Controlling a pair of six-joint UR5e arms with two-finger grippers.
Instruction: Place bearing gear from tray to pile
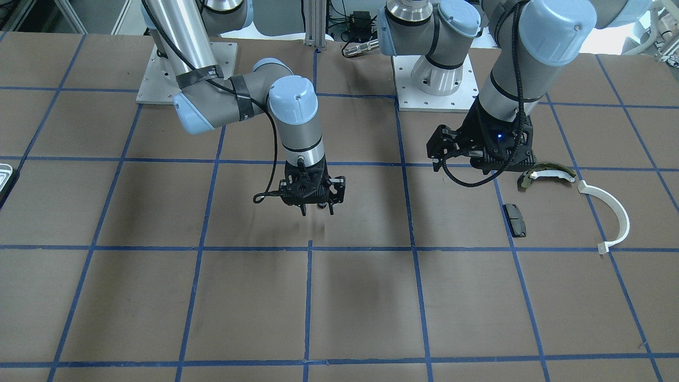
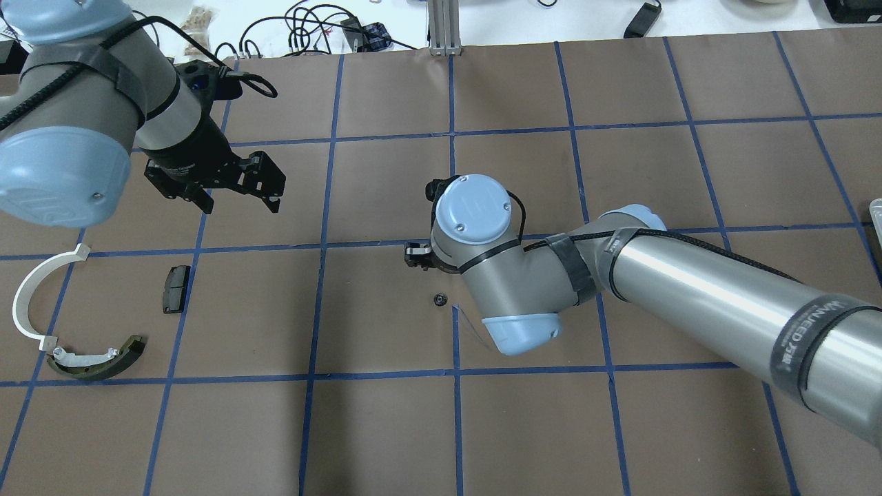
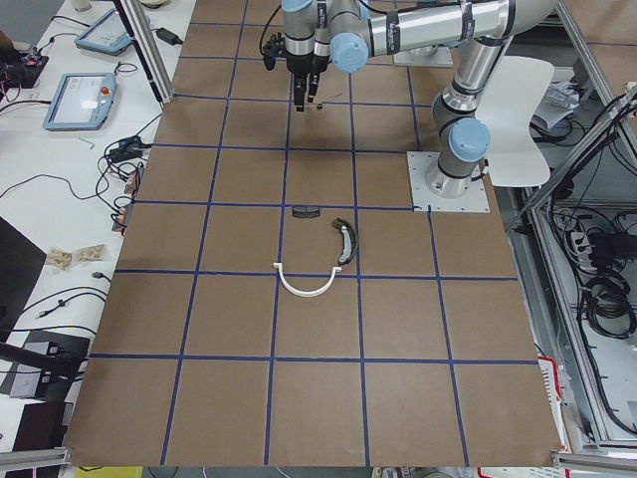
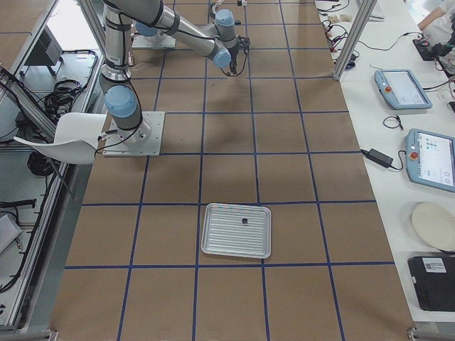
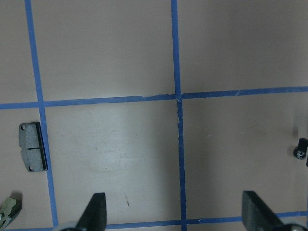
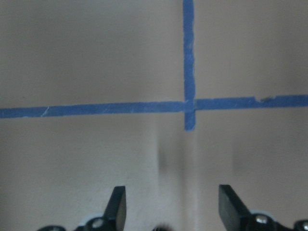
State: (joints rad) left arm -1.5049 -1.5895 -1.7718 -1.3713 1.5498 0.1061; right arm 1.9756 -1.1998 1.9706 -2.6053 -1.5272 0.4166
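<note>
A small black bearing gear [image 2: 439, 299] lies on the brown table next to my right wrist, and it also shows in the left wrist view [image 5: 301, 153]. My right gripper [image 6: 173, 211] is open and empty, hovering low over the table [image 1: 317, 211]. My left gripper [image 5: 175, 216] is open and empty, above the table beside the pile [image 2: 241, 200]. The pile holds an olive brake shoe [image 2: 103, 362], a white arc [image 2: 27, 303] and a black pad [image 2: 176, 288]. The silvery tray [image 4: 236, 231] lies far off with a small dark part [image 4: 244, 221] in it.
Only a corner of the tray shows at the table's edge in the front view [image 1: 4, 175] and in the overhead view [image 2: 876, 213]. Blue tape lines grid the brown table. Both arm bases stand at the table's robot side.
</note>
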